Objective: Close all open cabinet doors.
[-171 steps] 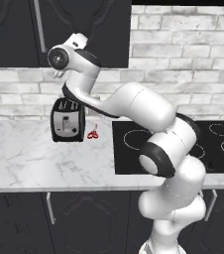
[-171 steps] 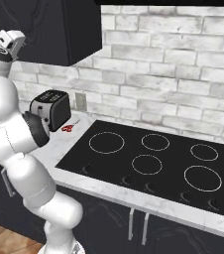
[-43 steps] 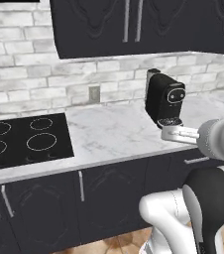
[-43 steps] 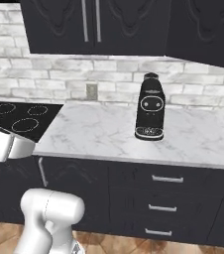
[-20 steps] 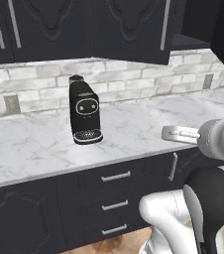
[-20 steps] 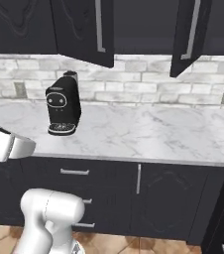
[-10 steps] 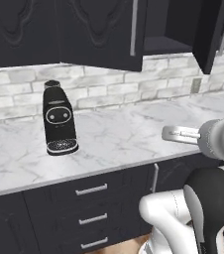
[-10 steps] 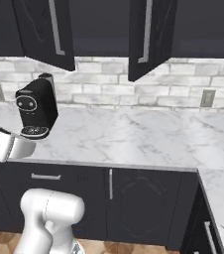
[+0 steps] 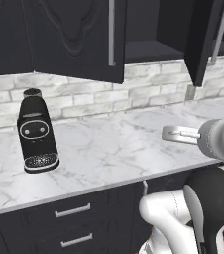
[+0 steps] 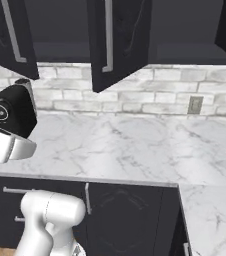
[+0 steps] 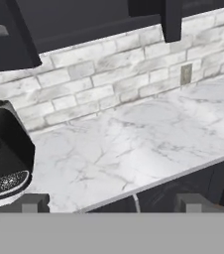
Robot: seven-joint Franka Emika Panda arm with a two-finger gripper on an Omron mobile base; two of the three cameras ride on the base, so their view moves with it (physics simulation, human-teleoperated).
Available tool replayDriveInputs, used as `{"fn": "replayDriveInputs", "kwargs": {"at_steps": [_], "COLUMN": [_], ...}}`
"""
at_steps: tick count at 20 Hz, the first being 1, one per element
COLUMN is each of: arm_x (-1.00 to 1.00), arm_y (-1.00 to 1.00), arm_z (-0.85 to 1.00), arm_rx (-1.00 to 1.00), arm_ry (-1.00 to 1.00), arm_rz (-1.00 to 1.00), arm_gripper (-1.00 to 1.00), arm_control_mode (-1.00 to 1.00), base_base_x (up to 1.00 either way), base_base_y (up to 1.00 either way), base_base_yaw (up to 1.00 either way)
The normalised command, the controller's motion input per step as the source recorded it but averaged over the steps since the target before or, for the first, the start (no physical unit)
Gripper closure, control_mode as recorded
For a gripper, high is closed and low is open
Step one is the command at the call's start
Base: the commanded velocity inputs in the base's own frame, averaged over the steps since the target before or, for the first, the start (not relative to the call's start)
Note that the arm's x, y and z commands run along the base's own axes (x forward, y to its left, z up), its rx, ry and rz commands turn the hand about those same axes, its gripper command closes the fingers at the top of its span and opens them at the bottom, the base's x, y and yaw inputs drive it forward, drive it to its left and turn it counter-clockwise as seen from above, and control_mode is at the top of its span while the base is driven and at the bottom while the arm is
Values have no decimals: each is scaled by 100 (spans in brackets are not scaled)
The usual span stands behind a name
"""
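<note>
Above the marble counter (image 9: 109, 154), two cabinet doors stood open: one (image 9: 79, 39) swung out over the counter's left half, near the coffee machine (image 9: 36, 131) by the back wall; another (image 9: 203, 39) hung edge-on toward the right end, its silver handle (image 9: 222, 30) facing outward. Between them, the bare shelf (image 9: 151, 49) showed. Gripper (image 11: 113, 202): fingers (image 11: 32, 202) spread wide, holding nothing, low at the counter's front edge, well below both doors. Risk, as judged: the arm rising could clip a door's lower corner or brush the coffee machine; a push near the hinge might leave a door ajar.
</note>
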Motion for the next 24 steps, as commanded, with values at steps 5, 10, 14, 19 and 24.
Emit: {"fn": "replayDriveInputs", "kwargs": {"at_steps": [5,10,14,19,24], "arm_x": [0,0,0,0,0], "arm_y": [0,0,0,0,0], "arm_z": [0,0,0,0,0], "arm_rx": [0,0,0,0,0], "arm_ry": [0,0,0,0,0], "arm_rz": [0,0,0,0,0], "arm_gripper": [-100,-100,-100,-100,-100], "arm_control_mode": [100,100,100,100,100], "base_base_x": [61,54,38,32,19], "base_base_y": [-17,-5,-22,-22,-11], "base_base_yaw": [0,4,19,21,15]}}
